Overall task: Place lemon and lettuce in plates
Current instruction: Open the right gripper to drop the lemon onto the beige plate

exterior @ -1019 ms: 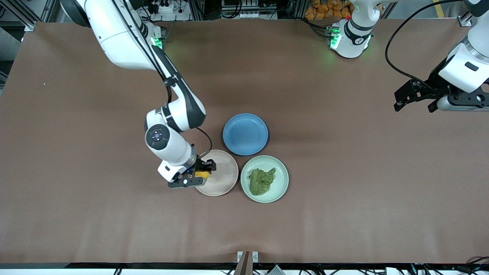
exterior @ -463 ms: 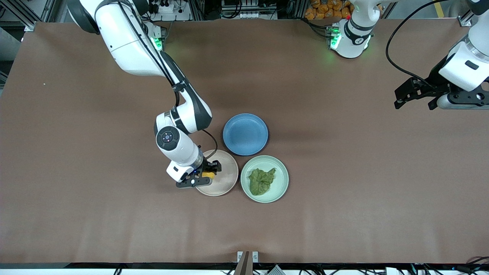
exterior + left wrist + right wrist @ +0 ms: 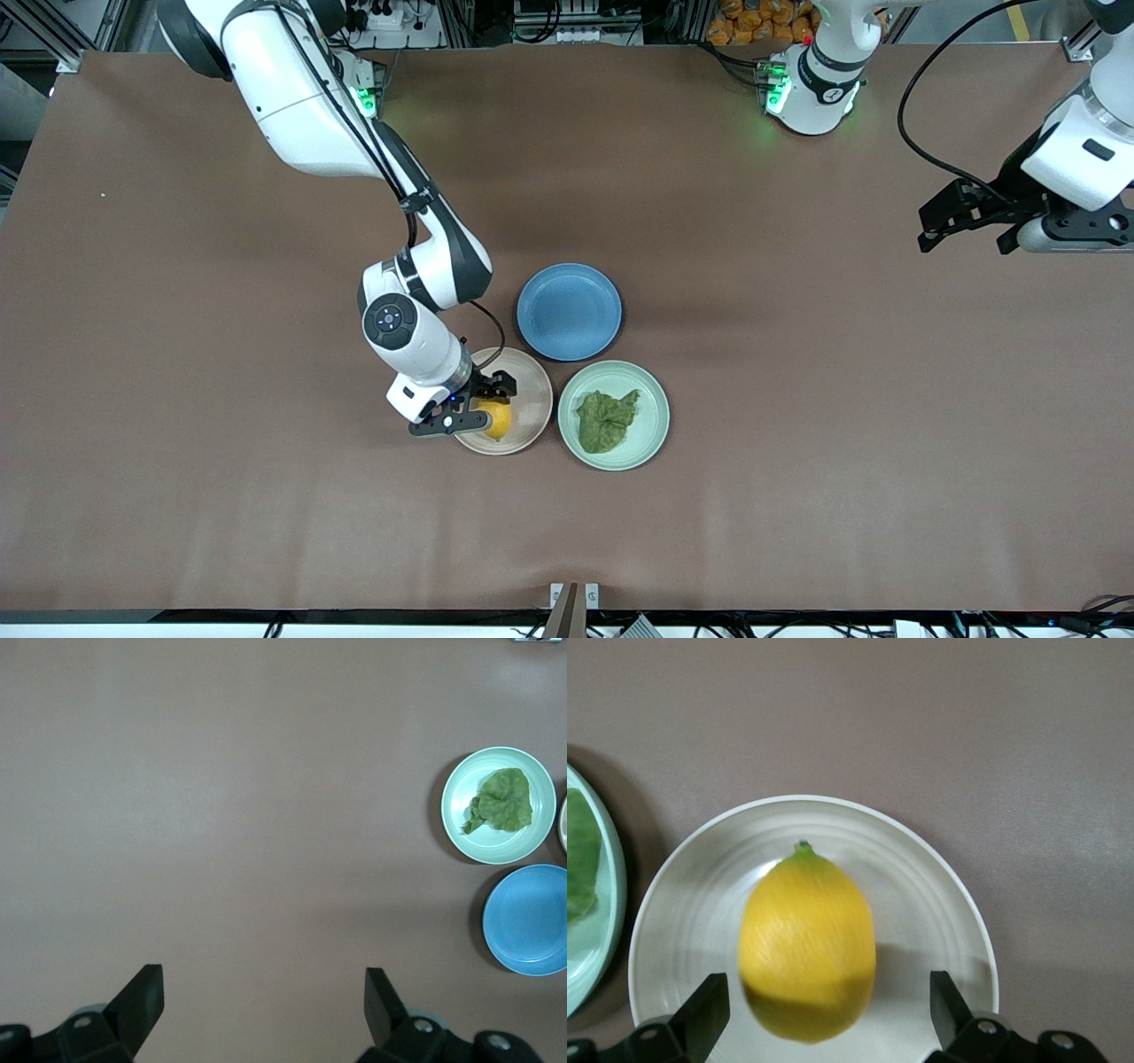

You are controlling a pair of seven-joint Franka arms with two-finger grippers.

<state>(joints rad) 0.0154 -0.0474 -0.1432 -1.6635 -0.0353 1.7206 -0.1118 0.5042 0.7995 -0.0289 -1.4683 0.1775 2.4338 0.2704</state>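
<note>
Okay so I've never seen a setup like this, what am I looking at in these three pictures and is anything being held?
Two white robot arms work at a brown table. One picture looks down from a high camera; the other two come from cameras on each arm's wrist. The right end effector hangs open over the beige plate, with the lemon between its fingers, so nothing is gripped. The lettuce lies in the green plate beside it. A blue plate, farther from the camera, holds nothing. The left end effector waits open over bare table at its own end.
</note>
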